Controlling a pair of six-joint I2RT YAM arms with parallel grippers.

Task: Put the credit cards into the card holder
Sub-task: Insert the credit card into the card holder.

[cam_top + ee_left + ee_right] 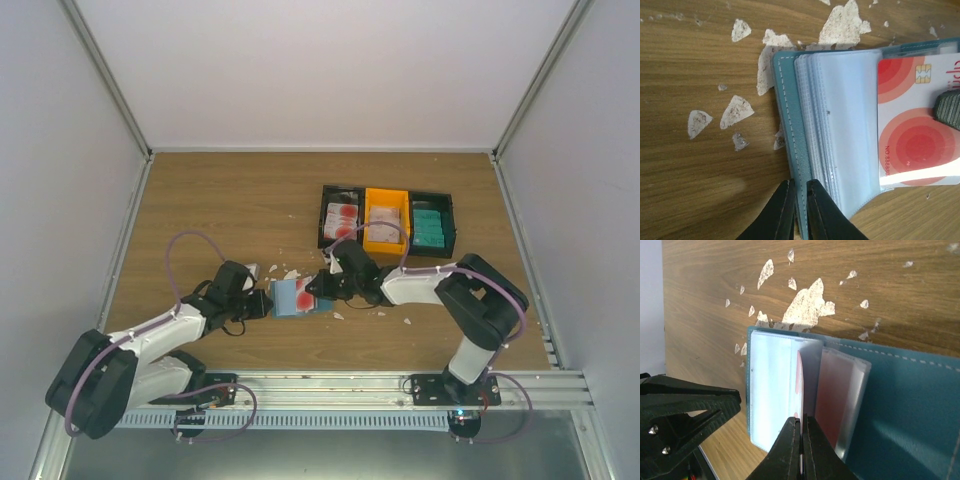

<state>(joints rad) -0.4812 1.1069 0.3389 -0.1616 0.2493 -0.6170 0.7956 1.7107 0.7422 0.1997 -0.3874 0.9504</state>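
Note:
The blue card holder [288,298] lies open on the table between the two arms, its clear sleeves [840,125] fanned out. My left gripper [800,183] is slightly open around the stitched edge of the holder's cover [790,125]. My right gripper [801,419] is shut on a white credit card with red circles [917,145]. That card lies partly over the sleeves. More credit cards sit in the tray: red-blotched [341,218], pale [386,217] and teal [430,228].
The black-and-orange three-compartment tray [364,208] stands just behind the right gripper. Irregular white scraps [840,25] are scattered on the wood around the holder's far side. Grey walls close in the table on three sides.

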